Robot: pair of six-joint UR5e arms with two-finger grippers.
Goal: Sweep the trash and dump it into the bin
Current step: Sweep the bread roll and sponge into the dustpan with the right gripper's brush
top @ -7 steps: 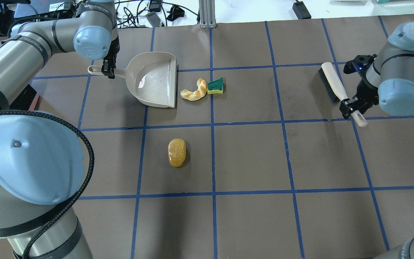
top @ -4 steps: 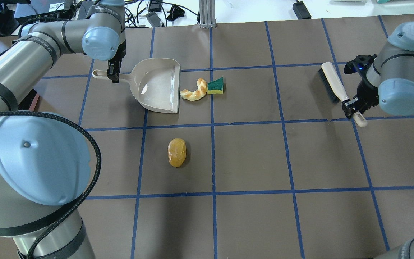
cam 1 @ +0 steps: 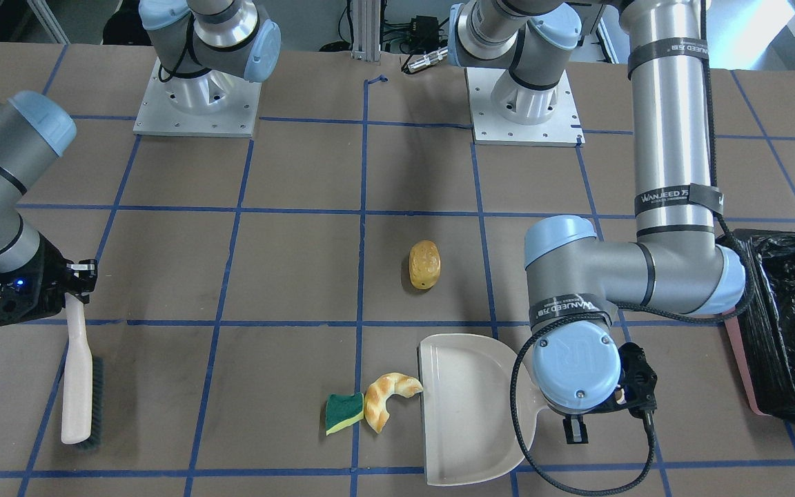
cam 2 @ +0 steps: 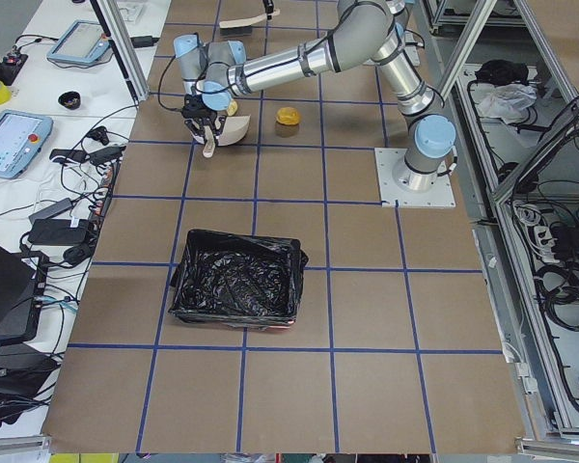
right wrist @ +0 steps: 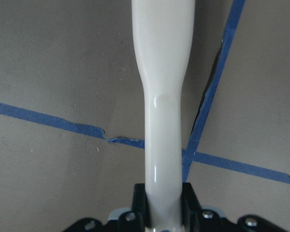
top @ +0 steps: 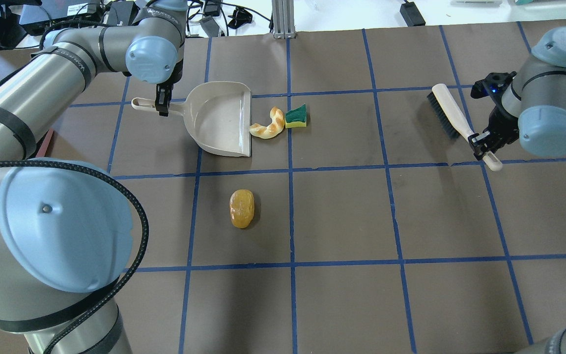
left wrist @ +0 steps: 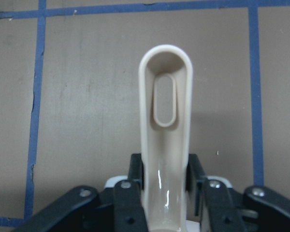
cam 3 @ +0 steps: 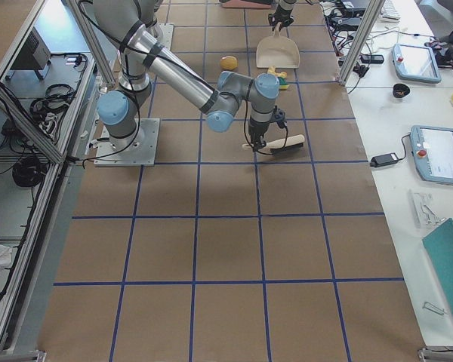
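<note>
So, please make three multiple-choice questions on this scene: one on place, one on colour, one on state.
1. Where does the oval roll lie?
A. inside the dustpan
B. alone on the table
C. against the sponge piece

2. What colours has the sponge piece?
A. red and white
B. green and yellow
C. all blue

3. What is the left gripper doing?
A. hanging open over the roll
B. shut on the sponge piece
C. shut on the dustpan handle

Answers:
1 B: bare table surrounds the roll on every side.
2 B: it has a green face over a yellow layer.
3 C: the left wrist view shows the fingers clamping the handle.
</note>
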